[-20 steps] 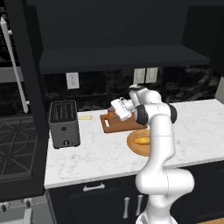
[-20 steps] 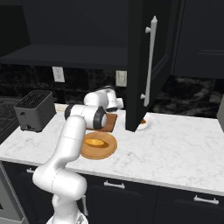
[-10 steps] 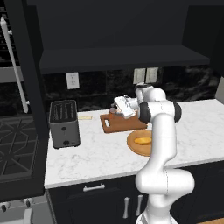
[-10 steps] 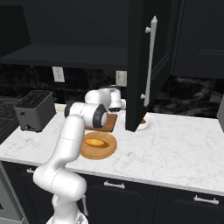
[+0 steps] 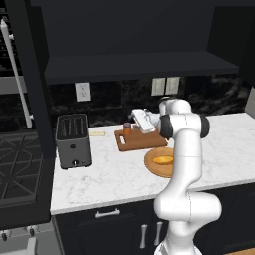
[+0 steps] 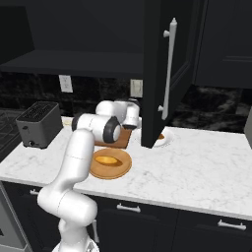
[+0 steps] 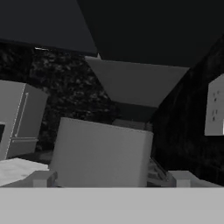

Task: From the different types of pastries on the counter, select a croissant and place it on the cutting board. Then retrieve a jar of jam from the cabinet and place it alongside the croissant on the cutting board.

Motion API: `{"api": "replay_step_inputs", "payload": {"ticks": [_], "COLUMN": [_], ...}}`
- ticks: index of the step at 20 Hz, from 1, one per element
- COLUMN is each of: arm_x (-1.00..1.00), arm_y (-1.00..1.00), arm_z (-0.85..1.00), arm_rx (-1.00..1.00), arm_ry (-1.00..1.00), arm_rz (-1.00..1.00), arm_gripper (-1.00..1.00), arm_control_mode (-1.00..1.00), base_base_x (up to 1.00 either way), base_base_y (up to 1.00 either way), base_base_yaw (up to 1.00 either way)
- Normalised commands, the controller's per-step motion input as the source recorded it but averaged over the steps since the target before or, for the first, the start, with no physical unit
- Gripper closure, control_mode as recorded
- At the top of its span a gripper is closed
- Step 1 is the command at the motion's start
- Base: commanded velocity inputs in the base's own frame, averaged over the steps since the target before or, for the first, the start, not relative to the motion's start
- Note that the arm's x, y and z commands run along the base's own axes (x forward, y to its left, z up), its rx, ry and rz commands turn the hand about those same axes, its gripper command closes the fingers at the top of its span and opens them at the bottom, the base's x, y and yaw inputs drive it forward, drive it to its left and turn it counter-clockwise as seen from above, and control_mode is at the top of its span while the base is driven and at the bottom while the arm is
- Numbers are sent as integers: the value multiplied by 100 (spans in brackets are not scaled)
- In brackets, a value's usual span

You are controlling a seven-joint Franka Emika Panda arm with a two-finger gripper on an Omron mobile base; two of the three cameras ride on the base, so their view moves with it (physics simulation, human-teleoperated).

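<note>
The jar of jam [image 5: 127, 128], small and orange-brown with a darker lid, stands upright at the back left corner of the reddish-brown cutting board [image 5: 134, 143]. My gripper [image 5: 135, 119] hovers just right of the jar and slightly above it, open and holding nothing. In the hand view the fingertips [image 7: 43, 178] stand wide apart and look toward the toaster [image 7: 100, 153]. The arm covers most of the cutting board [image 6: 122, 143] in the right base view. The croissant is hidden. The black cabinet [image 5: 139, 67] hangs above the counter [image 5: 109, 174].
A dark grey toaster [image 5: 73, 139] stands left of the board, with a pale flat stick [image 5: 97, 133] behind it. A round wooden plate [image 5: 153, 167] holds a yellow bun [image 5: 163, 160]. The open cabinet door [image 6: 162, 74] hangs right of the arm, over a white plate [image 6: 165, 141].
The jaws have spread wider and released the jar, which now stands alone on the board. The hand has drawn back slightly to the right.
</note>
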Motion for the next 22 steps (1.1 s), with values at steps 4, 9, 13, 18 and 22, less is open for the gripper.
{"api": "replay_step_inputs", "payload": {"ticks": [4,9,13,18,22], "arm_x": [0,-2,0,0,0], "arm_y": [0,11,-27,-52,-43], "arm_z": [81,26,0,11,-5], "arm_rx": [12,4,-36,-44,-20], "arm_ry": [-4,-6,-22,-11,0], "arm_rz": [0,0,0,0,6], "arm_gripper": [-100,-100,-100,-100,-100], "arm_control_mode": [-100,-100,-100,-100,-100], "base_base_x": [0,0,0,0,0], "base_base_y": [0,0,0,0,0], "base_base_yaw": [0,0,0,0,0]}}
